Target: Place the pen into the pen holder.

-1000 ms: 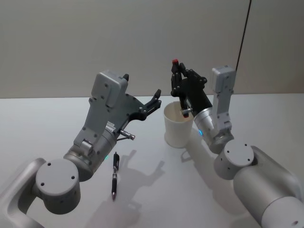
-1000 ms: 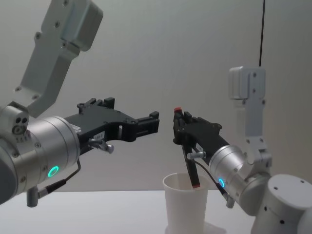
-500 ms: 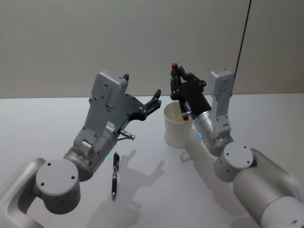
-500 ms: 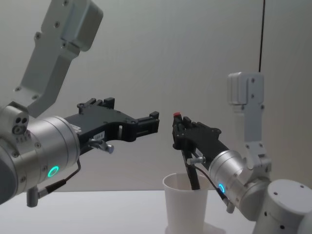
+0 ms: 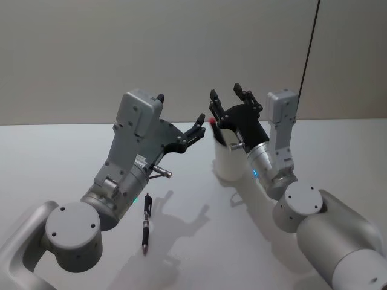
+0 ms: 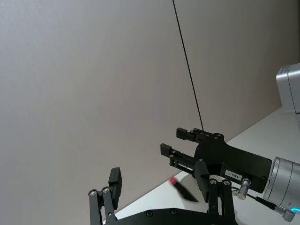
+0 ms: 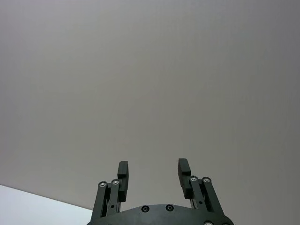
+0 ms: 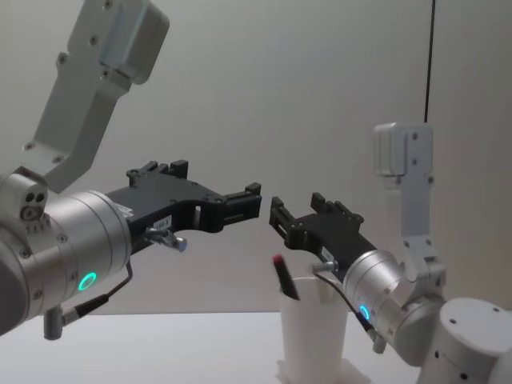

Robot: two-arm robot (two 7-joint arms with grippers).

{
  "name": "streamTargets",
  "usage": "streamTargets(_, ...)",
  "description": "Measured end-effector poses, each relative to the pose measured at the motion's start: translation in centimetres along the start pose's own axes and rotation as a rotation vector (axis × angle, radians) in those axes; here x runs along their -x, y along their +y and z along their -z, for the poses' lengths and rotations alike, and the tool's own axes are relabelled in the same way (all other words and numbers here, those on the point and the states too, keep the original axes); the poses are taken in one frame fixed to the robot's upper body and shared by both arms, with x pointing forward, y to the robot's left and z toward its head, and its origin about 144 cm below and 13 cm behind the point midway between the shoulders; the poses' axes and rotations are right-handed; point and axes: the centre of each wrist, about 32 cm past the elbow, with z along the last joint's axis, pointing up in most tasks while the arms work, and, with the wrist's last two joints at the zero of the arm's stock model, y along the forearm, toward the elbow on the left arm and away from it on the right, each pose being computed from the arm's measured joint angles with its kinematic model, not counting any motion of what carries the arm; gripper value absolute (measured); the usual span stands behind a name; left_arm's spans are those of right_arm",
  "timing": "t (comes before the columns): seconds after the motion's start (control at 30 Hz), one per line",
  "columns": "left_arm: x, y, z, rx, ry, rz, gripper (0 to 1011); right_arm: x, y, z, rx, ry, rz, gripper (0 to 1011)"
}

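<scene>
While the pen [image 8: 286, 278] leans in the pen holder [image 8: 316, 332], the right gripper [image 7: 153, 166] gapes.

The right gripper [image 5: 225, 95] no longer clamps the pen [image 8: 285, 277]; its fingers now stand apart above the pen holder [image 8: 317, 336]. The pen now sits in the holder, leaning toward the robot's left with its red tip above the rim. The holder seems nudged slightly rightward.
</scene>
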Motion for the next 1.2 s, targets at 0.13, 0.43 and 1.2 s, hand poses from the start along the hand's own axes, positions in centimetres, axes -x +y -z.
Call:
streamTargets(0.13,0.0,0.0,0.0,0.000,0.000,0.000,1003,0.0,0.0,0.0,0.001,0.000,0.000,712)
streamTargets(0.43,0.0,0.0,0.0,0.000,0.000,0.000,1003,-0.3,-0.1,0.0,-0.001,-0.001,0.000,956)
streamTargets(1.2,0.0,0.0,0.0,0.000,0.000,0.000,1003,-2.8,-2.2,-3.4,0.069,0.011,0.026,1002)
